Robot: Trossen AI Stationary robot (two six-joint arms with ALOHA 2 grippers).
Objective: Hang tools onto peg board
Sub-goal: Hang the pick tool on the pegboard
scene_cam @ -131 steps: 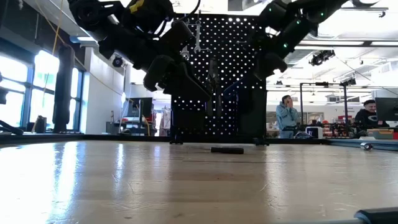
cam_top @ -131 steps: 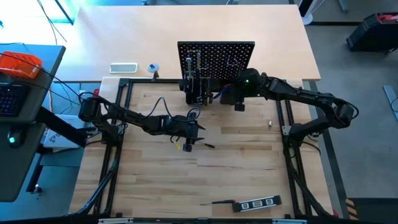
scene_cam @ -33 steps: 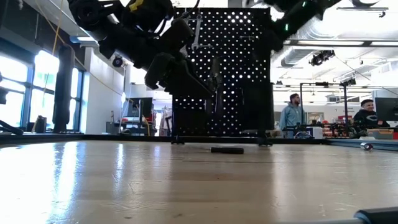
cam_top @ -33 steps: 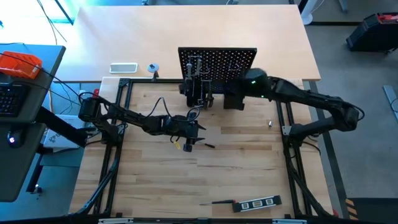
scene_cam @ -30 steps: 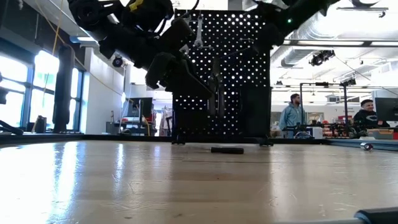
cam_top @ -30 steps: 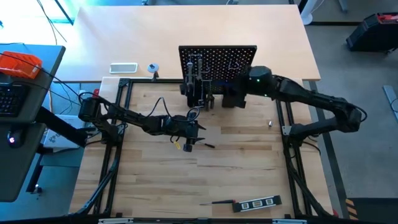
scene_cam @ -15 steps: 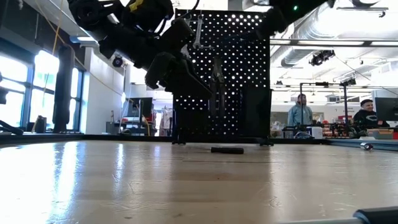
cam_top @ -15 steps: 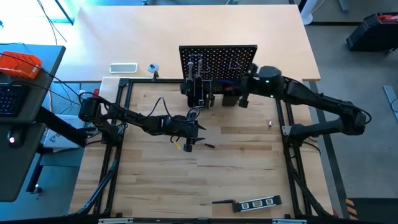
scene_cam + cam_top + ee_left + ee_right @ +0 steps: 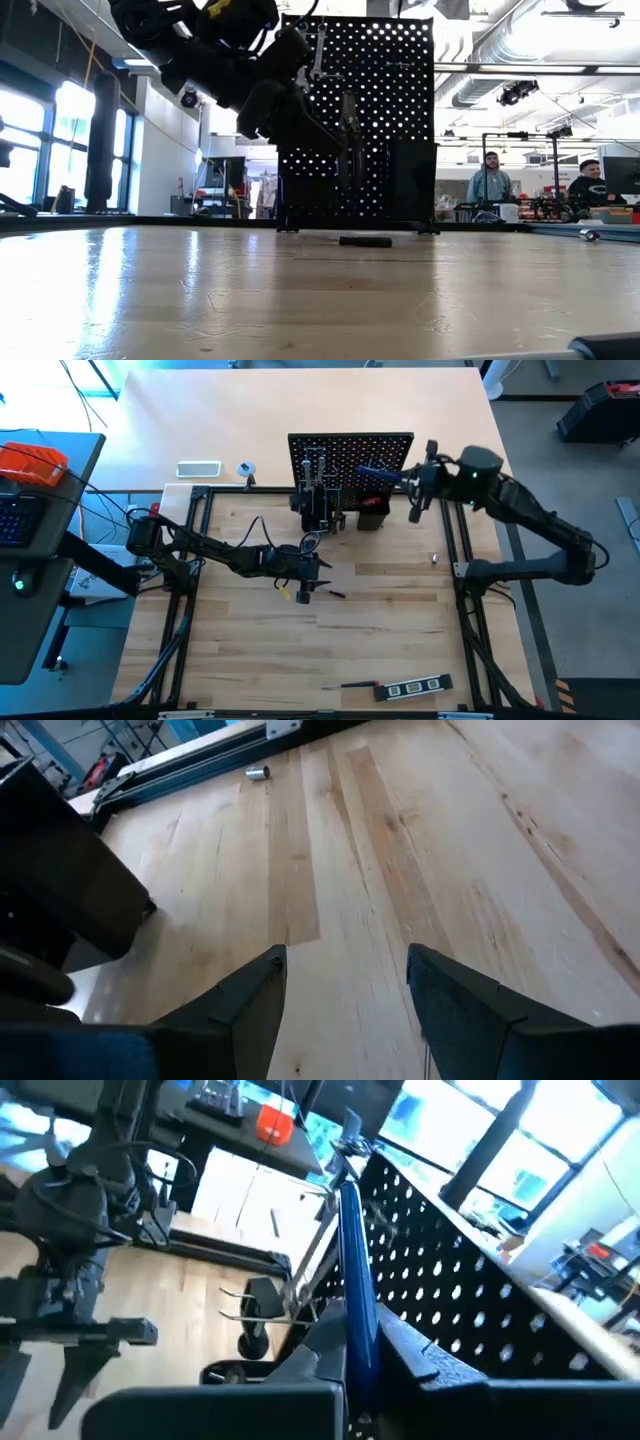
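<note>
1. Overall, a pale wood-plank table with a black frame; two dark arms over it.
2. Peg board: one upright black rectangular panel with a hole grid, at the table's far edge; tools hang on its left part, black holder boxes stand at its base.
3. Right gripper: raised beside the board's right edge, clamped on a blue-handled hex key, a slim glossy shaft lying across the board's front.
4. Left gripper: mid-table, fingers set wide, nothing between them.
5. Level: one black bar, flat at the near edge, a screwdriver just beside it.
</note>
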